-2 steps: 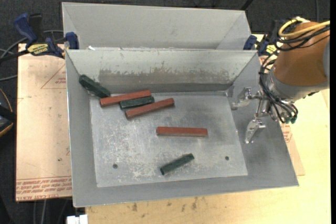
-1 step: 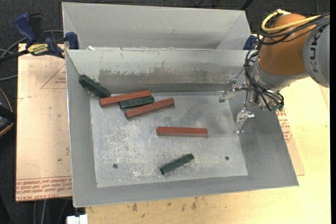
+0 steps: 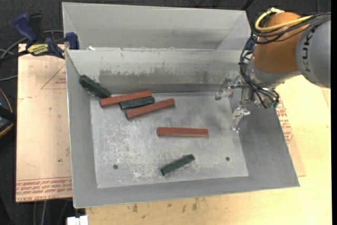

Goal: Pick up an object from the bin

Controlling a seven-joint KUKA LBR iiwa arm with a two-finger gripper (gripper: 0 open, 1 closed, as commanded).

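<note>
The gripper (image 3: pixel 230 108) hangs at the right side of the grey bin (image 3: pixel 152 29), close to the right wall. Its two thin metal fingers (image 3: pixel 238 119) are apart, and there is nothing between them. Under them is just bare bin floor.

The closest thing to pick is a long red-brown bar (image 3: pixel 182 133). It lies flat in the middle of the frame, a little to the left of the gripper and lower down. A dark green bar (image 3: pixel 177 164) lies below it, near the bottom of the bin. More bars sit bunched together in the upper left: two red-brown ones (image 3: pixel 126 99) with a short dark green one (image 3: pixel 137 103) squeezed between them, and another dark green one at the left end.

I think the middle red-brown bar is the best pick, because it lies alone with room all around it. To do this well, the gripper should go left until it is over the middle of the bar. It should turn so one finger comes down on each long side, go down to the floor, then squeeze. Grabbing near an end could make the bar tip and slip out.
</note>
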